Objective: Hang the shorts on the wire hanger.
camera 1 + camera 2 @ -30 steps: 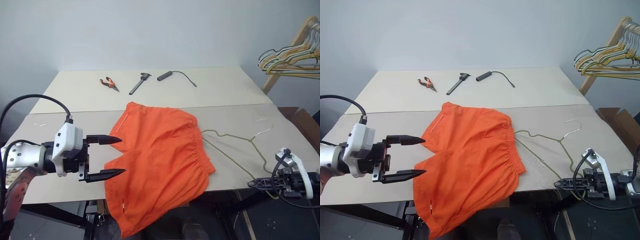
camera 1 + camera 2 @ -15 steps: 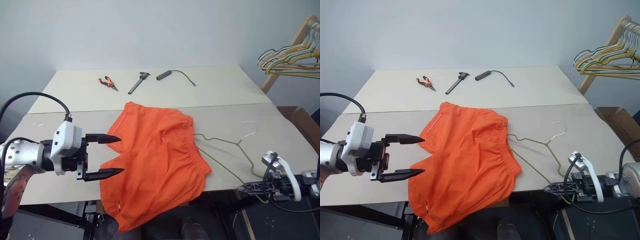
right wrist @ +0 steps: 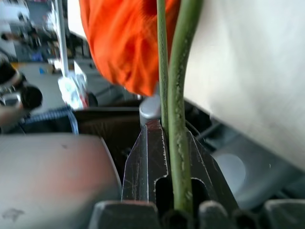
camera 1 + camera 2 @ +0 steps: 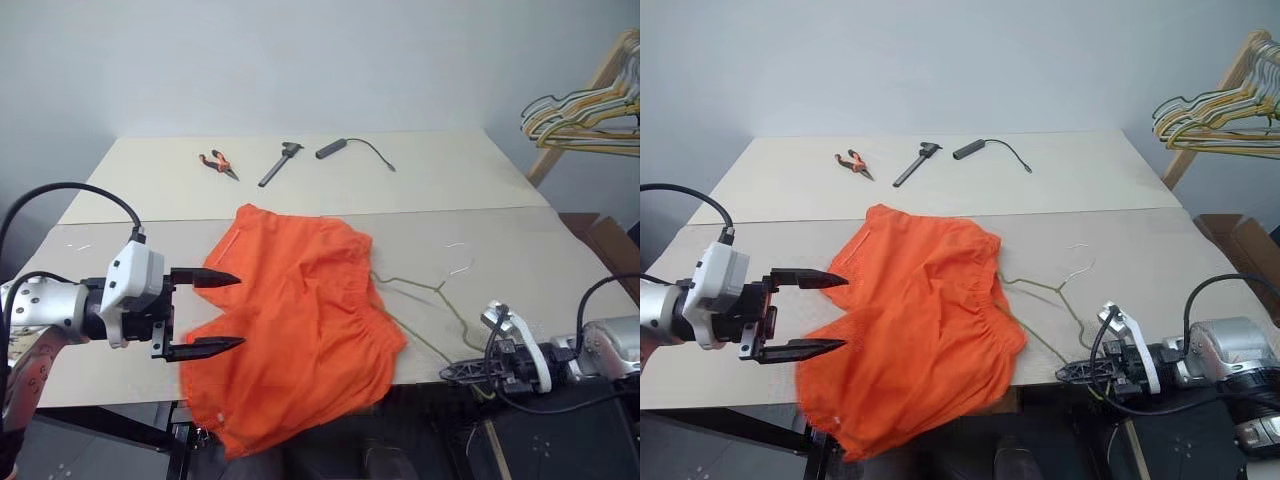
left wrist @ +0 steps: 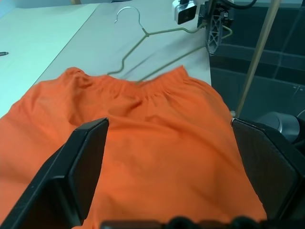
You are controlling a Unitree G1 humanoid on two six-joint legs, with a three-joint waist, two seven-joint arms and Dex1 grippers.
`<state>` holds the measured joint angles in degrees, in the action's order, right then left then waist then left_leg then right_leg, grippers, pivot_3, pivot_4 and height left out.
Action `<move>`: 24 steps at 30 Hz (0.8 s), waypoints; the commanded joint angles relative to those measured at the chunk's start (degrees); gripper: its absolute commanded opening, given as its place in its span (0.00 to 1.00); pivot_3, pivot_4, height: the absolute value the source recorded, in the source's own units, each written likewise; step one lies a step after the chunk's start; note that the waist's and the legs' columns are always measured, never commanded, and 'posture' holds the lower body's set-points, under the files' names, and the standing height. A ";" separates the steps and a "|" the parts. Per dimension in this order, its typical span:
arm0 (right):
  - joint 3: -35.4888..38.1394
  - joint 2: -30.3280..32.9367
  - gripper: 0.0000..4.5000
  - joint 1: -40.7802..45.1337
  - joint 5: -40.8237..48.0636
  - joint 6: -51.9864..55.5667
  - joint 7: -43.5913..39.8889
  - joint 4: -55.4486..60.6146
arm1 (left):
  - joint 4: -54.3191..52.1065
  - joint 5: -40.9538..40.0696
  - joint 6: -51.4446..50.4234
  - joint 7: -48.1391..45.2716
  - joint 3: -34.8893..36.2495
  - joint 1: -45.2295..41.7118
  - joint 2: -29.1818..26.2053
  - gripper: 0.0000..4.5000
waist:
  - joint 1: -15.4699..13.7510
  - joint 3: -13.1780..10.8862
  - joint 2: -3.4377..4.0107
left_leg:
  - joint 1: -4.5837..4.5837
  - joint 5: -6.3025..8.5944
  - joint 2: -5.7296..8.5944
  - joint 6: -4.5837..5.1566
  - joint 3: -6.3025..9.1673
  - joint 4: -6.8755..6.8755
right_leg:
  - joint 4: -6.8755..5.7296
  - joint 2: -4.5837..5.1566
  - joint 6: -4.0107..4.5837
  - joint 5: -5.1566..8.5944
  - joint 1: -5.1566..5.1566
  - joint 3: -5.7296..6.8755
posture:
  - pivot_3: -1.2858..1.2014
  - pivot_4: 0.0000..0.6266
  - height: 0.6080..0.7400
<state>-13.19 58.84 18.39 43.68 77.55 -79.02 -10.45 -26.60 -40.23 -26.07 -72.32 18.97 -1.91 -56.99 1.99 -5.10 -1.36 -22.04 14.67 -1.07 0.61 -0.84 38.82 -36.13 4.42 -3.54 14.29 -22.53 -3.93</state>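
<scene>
The shorts (image 4: 300, 320) lie spread on the near half of the pale table (image 4: 520, 260), one leg spilling over the front edge, the gathered waistband turned toward the robot's right. Just beside that waistband is the hanger (image 4: 425, 300) — thin olive-grey wire, partly raised off the tabletop, its hook (image 4: 458, 258) pointing away from the robot and one end of it tucked at or under the waistband; whether it goes inside the fabric cannot be told.

The right gripper (image 4: 462, 372) is at the front table edge, fingers clenched on the hanger's near corner. In the right wrist view the wire (image 3: 181, 95) runs straight up out of the pinched fingers (image 3: 147, 167), with orange cloth beyond it.

The left gripper (image 4: 215, 313) hovers at the left side of the shorts, its two black fingers (image 4: 205, 348) spread wide and level, one above the other, holding nothing. The left wrist view looks across the orange cloth (image 5: 143, 152) between those spread fingers toward the hanger (image 5: 143, 40) and the other gripper (image 5: 212, 28) on the far side.

On the far half of the table, well apart from the shorts, lie orange-handled pliers (image 4: 218, 165), a dark tool (image 4: 279, 164) and a black handle with a cord (image 4: 352, 151). Off to the right — beyond the table — a bunch of hangers (image 4: 580, 120) hangs from a wooden rack (image 4: 590, 90).
</scene>
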 commanded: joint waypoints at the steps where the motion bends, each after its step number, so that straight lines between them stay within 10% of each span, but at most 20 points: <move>1: -1.10 2.36 0.00 0.31 -0.91 -2.46 -3.48 1.69 | -0.59 0.52 1.24 -0.41 1.18 -0.05 -0.92 1.00 | -0.12 0.00 0.00 | 0.00 0.00 0.00 0.00 0.00 0.00 | 0.00 0.00 0.00 0.00 0.00 0.00 | 0.52 0.11 1.00; 24: -3.31 -13.02 0.00 14.88 -7.69 -5.92 -3.42 -14.99 | -0.27 1.83 1.97 -1.21 0.84 -0.04 -0.93 1.00 | -1.00 -0.02 -0.02 | 0.01 0.00 -0.03 0.00 0.01 -0.01 | -0.05 -0.08 0.08 -0.06 -0.05 0.01 | 0.53 0.11 1.00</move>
<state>-17.18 45.89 31.88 36.28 72.71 -81.56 -24.59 -26.40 -38.39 -24.92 -73.36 19.01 -1.46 -57.04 0.99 -5.12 -1.39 -22.04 14.67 -1.10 0.61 -0.82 38.81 -36.17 4.34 -3.46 14.23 -22.58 -3.92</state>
